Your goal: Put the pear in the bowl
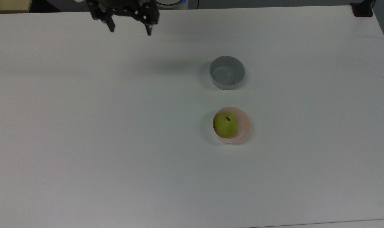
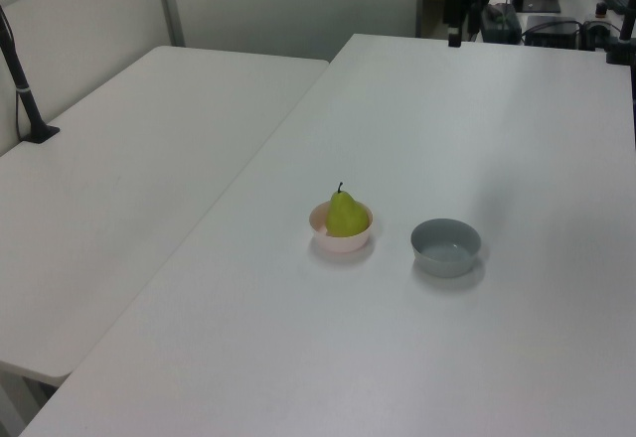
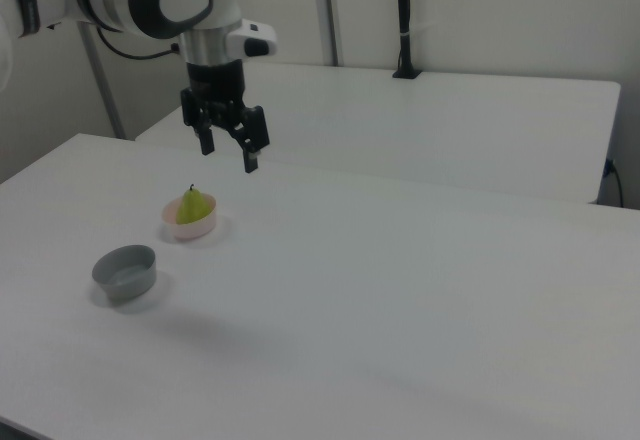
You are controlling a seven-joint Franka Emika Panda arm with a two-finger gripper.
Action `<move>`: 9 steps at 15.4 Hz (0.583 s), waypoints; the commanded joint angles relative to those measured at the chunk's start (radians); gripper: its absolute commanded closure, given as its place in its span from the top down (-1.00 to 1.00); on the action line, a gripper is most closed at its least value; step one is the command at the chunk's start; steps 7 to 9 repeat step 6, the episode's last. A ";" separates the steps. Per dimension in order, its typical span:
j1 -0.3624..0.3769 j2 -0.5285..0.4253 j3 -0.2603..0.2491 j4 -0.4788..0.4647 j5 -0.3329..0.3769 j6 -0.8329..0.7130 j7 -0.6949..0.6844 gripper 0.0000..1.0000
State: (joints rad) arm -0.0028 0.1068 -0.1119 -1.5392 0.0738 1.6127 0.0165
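Sitting upright in the pink bowl (image 1: 242,131), stem up: the pear (image 1: 226,125), pressed toward the top view's left side of the bowl's inside. Resting on the white table (image 1: 116,142), bowl and pear alike, with a grey bowl (image 1: 227,72) nearby, apart from the pink one. Hanging in the air well away from the fruit, at the top view's upper left edge: the gripper (image 1: 129,30), fingers (image 1: 110,27) spread wide, nothing between them. Seen in the right view, raised above the table, nearer the camera than the pink bowl (image 3: 190,227) and pear (image 3: 192,206): gripper (image 3: 229,158), black fingers pointing down.
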 commanded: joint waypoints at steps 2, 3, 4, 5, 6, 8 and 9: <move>-0.031 -0.069 0.021 -0.071 -0.034 0.004 -0.007 1.00; -0.031 -0.067 0.021 -0.070 -0.035 0.006 -0.007 1.00; -0.032 -0.067 0.021 -0.070 -0.043 0.006 -0.007 1.00; -0.032 -0.068 0.015 -0.070 -0.043 0.006 -0.007 1.00; -0.032 -0.068 0.012 -0.068 -0.045 0.006 -0.007 1.00; -0.032 -0.068 0.012 -0.068 -0.045 0.006 -0.007 1.00; -0.032 -0.068 0.012 -0.068 -0.045 0.006 -0.007 1.00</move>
